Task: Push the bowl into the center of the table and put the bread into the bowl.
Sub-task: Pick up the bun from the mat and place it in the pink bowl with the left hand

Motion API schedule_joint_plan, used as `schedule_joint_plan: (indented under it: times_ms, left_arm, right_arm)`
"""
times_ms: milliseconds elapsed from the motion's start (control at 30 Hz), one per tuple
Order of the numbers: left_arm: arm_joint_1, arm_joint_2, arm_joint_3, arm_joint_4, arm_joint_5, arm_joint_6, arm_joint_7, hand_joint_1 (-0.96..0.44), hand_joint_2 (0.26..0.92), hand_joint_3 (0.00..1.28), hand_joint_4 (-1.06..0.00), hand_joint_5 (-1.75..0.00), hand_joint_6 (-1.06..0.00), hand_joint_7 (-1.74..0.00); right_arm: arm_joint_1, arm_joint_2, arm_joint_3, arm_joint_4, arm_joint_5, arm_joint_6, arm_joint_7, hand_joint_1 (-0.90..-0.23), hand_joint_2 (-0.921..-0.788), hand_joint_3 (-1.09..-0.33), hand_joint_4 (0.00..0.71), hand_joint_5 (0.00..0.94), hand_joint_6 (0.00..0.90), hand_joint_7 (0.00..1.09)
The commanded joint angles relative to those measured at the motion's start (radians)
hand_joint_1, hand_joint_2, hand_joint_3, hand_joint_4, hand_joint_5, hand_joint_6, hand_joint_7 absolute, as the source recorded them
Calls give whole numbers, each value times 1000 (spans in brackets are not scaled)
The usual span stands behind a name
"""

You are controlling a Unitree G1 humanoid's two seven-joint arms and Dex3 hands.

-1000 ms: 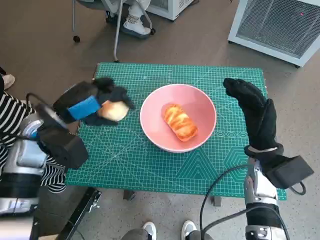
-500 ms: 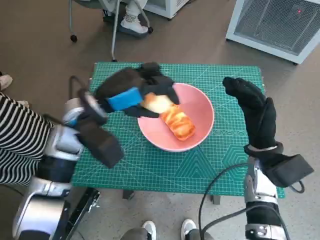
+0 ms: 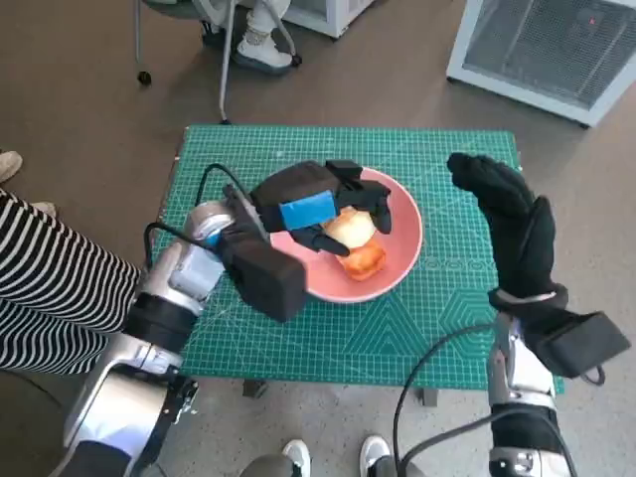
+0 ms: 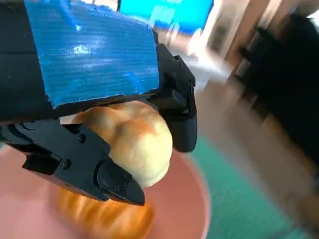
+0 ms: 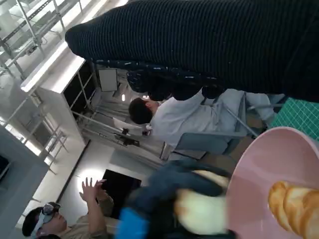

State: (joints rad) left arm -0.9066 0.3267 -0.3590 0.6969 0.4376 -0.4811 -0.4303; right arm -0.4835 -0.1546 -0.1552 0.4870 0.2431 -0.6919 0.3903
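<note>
Grey-brown flooring surrounds a small worktop (image 3: 248, 328) covered by a green cutting mat, which occupies the middle of the head view. A pink bowl (image 3: 402, 260) sits near the centre of that mat. Inside it lies a golden, glazed bread piece (image 3: 364, 261), resting on the bowl's floor toward the lower right of the bowl.

The left hand (image 3: 318, 207) is positioned over the bowl's left half, its blue-taped back uppermost. Its fingers (image 4: 107, 177) are closed around a pale round bread roll (image 3: 350, 229); the left wrist view shows the roll clamped between black fingers above and below, held just above the glazed piece and the pink bowl interior.

The right hand (image 3: 507, 224) stands upright at the right edge of the worktop, well apart from the bowl, gloved fingers extended and holding nothing.

A person in a striped garment (image 3: 50, 288) is at the left edge of the head view. White cabinets (image 3: 542, 45) stand at the upper right, chair legs at the upper left.
</note>
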Motion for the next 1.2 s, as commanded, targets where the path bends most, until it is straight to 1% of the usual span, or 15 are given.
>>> schedule_joint_plan:
  times_ms: [33, 133, 333, 467, 533, 700, 933, 1067, 1200]
  left_arm:
    - [-15, 12, -12, -29, 10, 59, -49, -56, 832, 80, -397, -77, -376, -247]
    - [1, 17, -3, -53, -1, 61, -44, -77, 828, 65, -398, -26, -387, -200]
    - [36, 34, 24, -126, -24, 72, -32, -79, 818, 52, -375, -4, -376, -166]
    - [55, 52, 54, -180, -66, 91, -69, -84, 806, 35, -304, 0, -347, -112]
    - [60, 59, 63, -198, -84, 107, -90, -97, 803, 27, -264, 0, -329, -82]
    - [78, 73, 85, -247, -126, 165, -144, -130, 803, 20, -201, 0, -290, -43]
    - [101, 87, 127, -290, -205, 227, -203, -144, 802, 15, -144, 0, -250, -14]
    - [109, 93, 156, -297, -257, 236, -225, -157, 802, 13, -117, 0, -232, -4]
    - [118, 97, 181, -290, -296, 221, -234, -175, 804, 12, -105, 0, -220, -1]
  right_arm:
    - [32, -8, -9, 0, 15, 18, 7, -752, -921, -773, 177, 7, 5, 557]
    - [31, -9, -11, -1, 16, 18, 7, -753, -921, -772, 172, 4, 6, 563]
    - [23, -7, -14, 2, 26, 20, 11, -757, -921, -768, 169, 2, 6, 570]
    - [16, -4, -11, 4, 34, 21, 14, -757, -921, -765, 169, 2, 5, 573]
    - [12, -3, -9, 8, 36, 22, 15, -756, -921, -763, 169, 2, 5, 575]
    - [10, 2, -5, 4, 36, 25, 16, -752, -921, -761, 169, 2, 4, 577]
    - [2, 4, -3, 8, 35, 29, 15, -753, -921, -762, 171, 3, 3, 580]
    - [-2, 1, -4, 5, 38, 31, 17, -750, -921, -761, 172, 3, 3, 582]
    - [-5, -2, -4, -4, 38, 34, 17, -747, -921, -760, 174, 4, 3, 584]
